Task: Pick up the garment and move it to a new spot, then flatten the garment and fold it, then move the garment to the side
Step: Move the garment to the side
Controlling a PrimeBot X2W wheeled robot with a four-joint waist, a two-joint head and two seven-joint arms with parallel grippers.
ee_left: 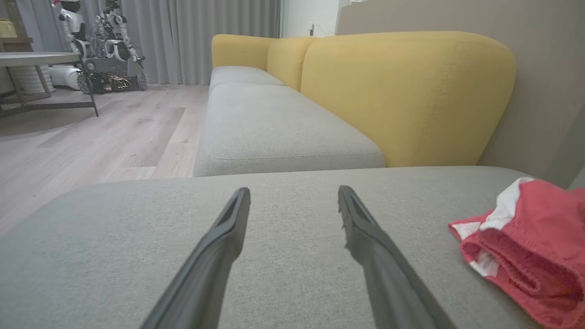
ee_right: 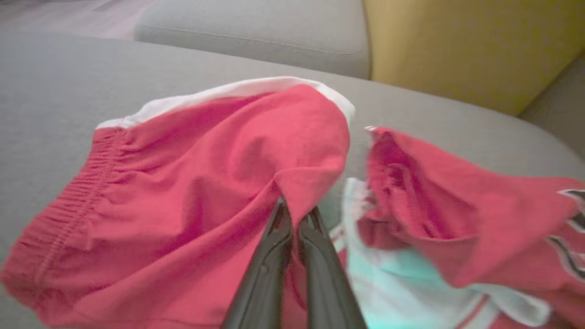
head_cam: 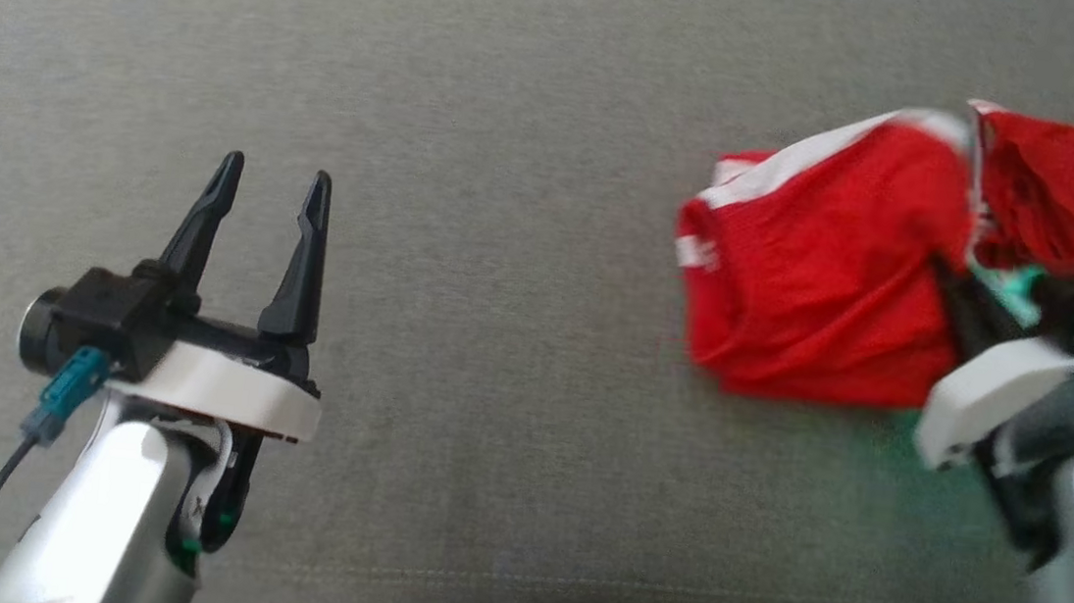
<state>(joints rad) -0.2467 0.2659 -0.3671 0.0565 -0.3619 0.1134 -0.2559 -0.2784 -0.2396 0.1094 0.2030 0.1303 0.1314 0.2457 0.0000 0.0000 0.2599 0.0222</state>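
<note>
Head view: a red garment (head_cam: 826, 270) with white trim is seen bunched at the right side of the grey seat cushion (head_cam: 518, 93), partly cut off by the frame's right edge. It is reached from the near side by the right gripper (ee_right: 297, 214). In the right wrist view, its fingers are pressed together on a fold of red fabric, which is pinched between the tips with the cloth tented up around them. A gathered elastic waistband (ee_right: 68, 201) is seen at the left of that view. A pale, green-tinted panel of the same garment is exposed at lower right. The garment and the right arm are blurred in the head view.

Over bare cushion at lower left, the left gripper (head_cam: 277, 168) is held well apart from the garment. Its fingers are spread wide and nothing is held between them. In the left wrist view the garment is seen to the right of those fingers, lying on the same cushion and not touched by them.

Background, left wrist view: a second grey cushion (ee_left: 274, 123) is backed by a yellow backrest (ee_left: 402, 91). A wooden floor (ee_left: 91, 132), grey curtain (ee_left: 205, 32), table (ee_left: 36, 58) and another robot (ee_left: 105, 27) are seen at far left.
</note>
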